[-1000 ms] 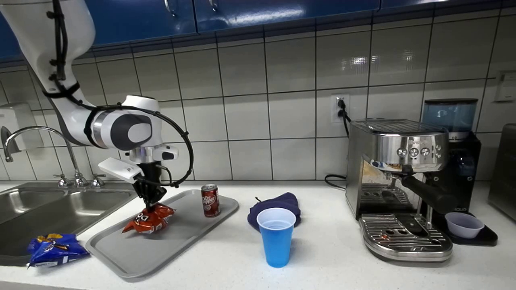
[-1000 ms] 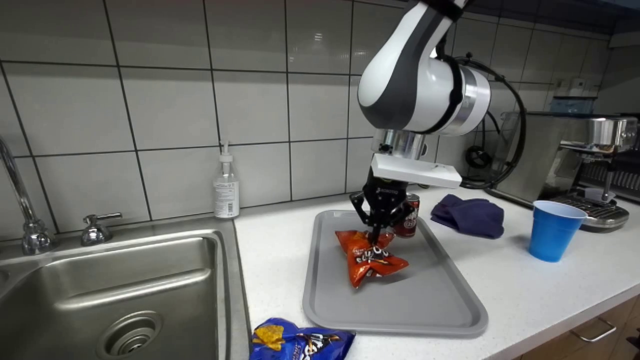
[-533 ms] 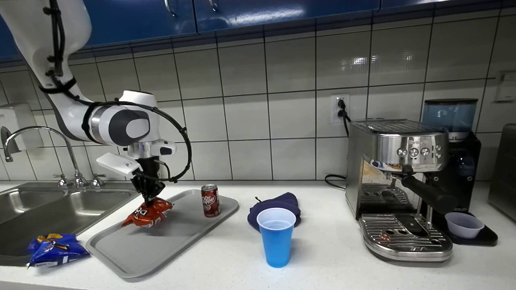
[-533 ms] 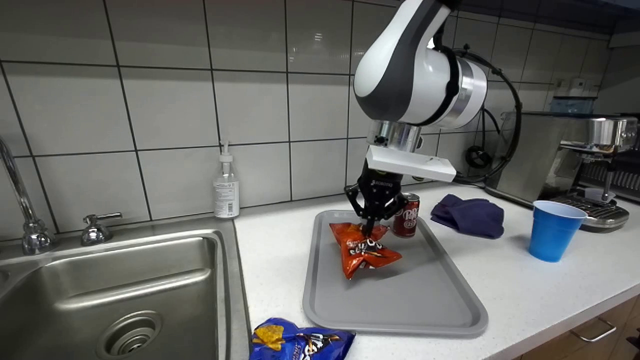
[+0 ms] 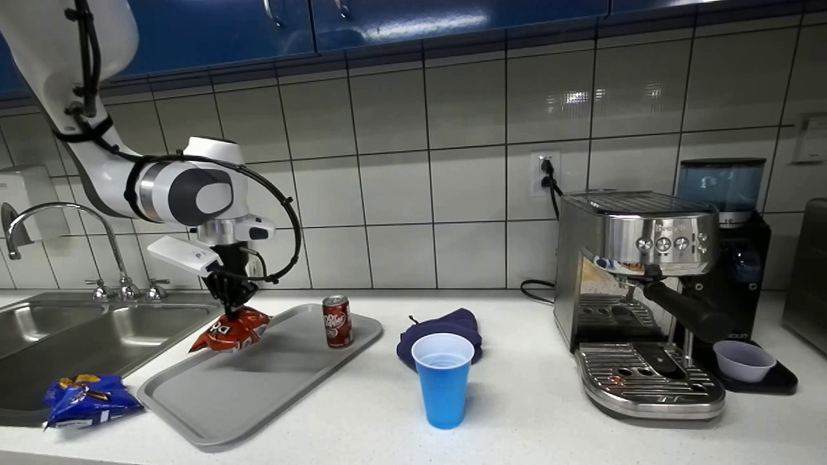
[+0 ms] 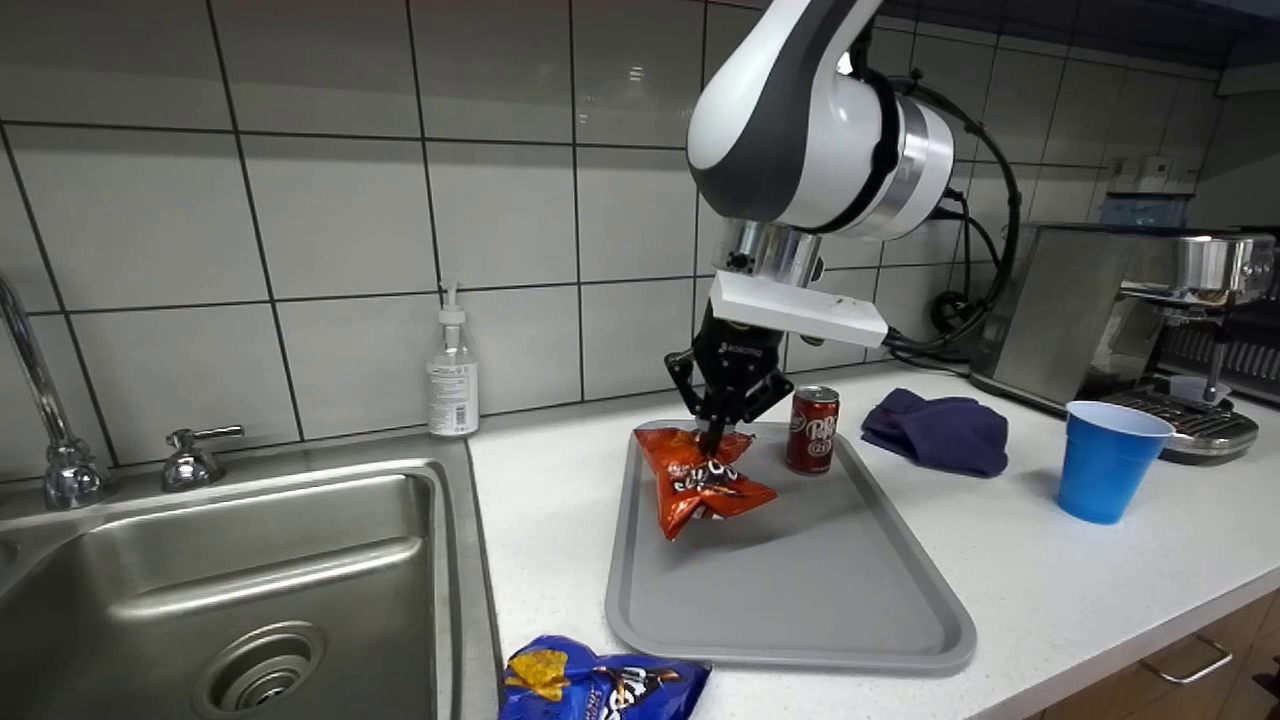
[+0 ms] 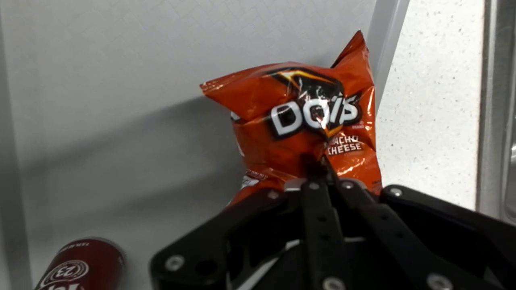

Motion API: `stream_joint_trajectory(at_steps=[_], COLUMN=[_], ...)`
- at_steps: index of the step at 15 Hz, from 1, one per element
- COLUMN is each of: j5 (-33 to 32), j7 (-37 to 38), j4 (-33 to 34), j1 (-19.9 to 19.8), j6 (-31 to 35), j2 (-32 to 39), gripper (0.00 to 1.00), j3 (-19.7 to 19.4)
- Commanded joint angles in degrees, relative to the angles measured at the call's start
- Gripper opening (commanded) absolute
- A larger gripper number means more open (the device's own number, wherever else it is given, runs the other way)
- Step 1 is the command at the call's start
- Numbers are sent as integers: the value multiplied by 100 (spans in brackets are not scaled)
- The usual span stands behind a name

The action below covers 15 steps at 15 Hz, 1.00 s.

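The claw (image 6: pixel 710 442) is clamped on the middle of a red chip bag (image 7: pixel 298 133), its jaws drawn together with the foil puckered between them; the bag hangs just above the left side of a grey tray (image 6: pixel 800 600), towards the tray's far end, its lettered front creased; the white and dark-grey arm (image 5: pixel 207 194) reaches down from above, a black cable (image 6: pixel 1013 205) looping out to its right; to the right of the bag, a red soda can (image 6: pixel 812 430) stands upright on the tray; a blue chip bag (image 5: pixel 90 402) lies just beside the tray's near left corner, at the edge of the steel sink (image 6: pixel 270 560), though whether it touches the tray I cannot tell. Right of the tray lies a crumpled dark purple cloth (image 6: pixel 938 432), with an upright blue cup (image 5: pixel 444 387) nearer on the white counter (image 5: pixel 517 368); a pump bottle (image 6: pixel 452 390) stands at the sink's far right corner, by the tiled wall (image 5: pixel 468 258), and a curved faucet (image 6: pixel 72 475) rises from the sink's far side; well to the right stand a steel espresso machine (image 5: pixel 646 232), a black grinder (image 5: pixel 740 258) and a small pale bowl (image 5: pixel 744 361); blue cabinets (image 5: pixel 452 19) hang above.
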Motion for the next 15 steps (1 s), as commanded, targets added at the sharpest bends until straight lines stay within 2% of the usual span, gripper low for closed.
stream_joint_trajectory(at_steps=[1,15], j5=[-49,-142], j7=[206,577], j4=[196,1278], j1=[55,575], j6=[-190,-343], j2=[-79,476], gripper=[0,0], j3=[101,255])
